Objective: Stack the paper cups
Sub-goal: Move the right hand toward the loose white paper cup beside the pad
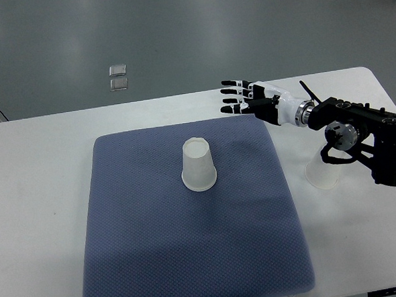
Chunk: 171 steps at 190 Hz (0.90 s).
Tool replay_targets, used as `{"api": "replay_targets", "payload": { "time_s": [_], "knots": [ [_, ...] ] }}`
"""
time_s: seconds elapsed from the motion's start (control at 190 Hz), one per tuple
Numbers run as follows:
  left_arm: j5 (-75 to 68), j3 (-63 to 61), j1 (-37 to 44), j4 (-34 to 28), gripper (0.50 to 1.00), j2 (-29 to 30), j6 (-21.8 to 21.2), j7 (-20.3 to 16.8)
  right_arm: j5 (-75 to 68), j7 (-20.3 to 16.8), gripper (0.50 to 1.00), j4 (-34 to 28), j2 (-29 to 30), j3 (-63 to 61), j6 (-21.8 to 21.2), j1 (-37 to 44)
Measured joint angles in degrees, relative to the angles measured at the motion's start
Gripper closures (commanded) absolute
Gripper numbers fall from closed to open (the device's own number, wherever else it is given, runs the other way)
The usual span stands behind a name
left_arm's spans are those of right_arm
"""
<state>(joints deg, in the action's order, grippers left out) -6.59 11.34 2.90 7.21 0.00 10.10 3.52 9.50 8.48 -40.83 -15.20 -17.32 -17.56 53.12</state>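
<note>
While my right hand [238, 97] hangs over the mat's [137, 260] 1 o'clock corner, fingers spread flat and pointing toward 9 o'clock, it holds nothing, so I read this as the pre-grasp stage: no cup picked, nothing stacked. One paper cup [199, 164] sits upside down near mat centre, wide rim down, closed base up, long axis vertical, leaning slightly in this steep view. Second cup [323, 174] is off the mat on the white table [40, 198] at about 3 o'clock, partly hidden under my forearm; looks inverted too, but I can't confirm. The two are well apart. Next move, my guess: swing back toward 4 o'clock, drop over the second cup, wrap fingers around its wall without crushing, carry it over the centre cup and lower it square so it nests. Left arm not visible.
</note>
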Motion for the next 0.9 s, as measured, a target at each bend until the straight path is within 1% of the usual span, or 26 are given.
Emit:
{"api": "replay_targets", "payload": {
  "time_s": [0.536,0.704,0.899],
  "knots": [
    [0.0,0.0,-0.1,-0.7,0.5,0.0,0.0,0.0,-0.8,0.0,0.574,0.0,-1.1,-0.4,-0.2,0.0],
    [0.0,-0.1,-0.1,-0.2,0.5,0.0,0.0,0.0,-0.9,0.0,0.574,0.2,-2.4,-1.6,-0.1,0.1],
    [0.0,0.0,-0.1,-0.5,0.5,0.0,0.0,0.0,-1.0,0.0,0.574,1.1,-2.4,-5.3,0.1,-0.2]
  ]
}}
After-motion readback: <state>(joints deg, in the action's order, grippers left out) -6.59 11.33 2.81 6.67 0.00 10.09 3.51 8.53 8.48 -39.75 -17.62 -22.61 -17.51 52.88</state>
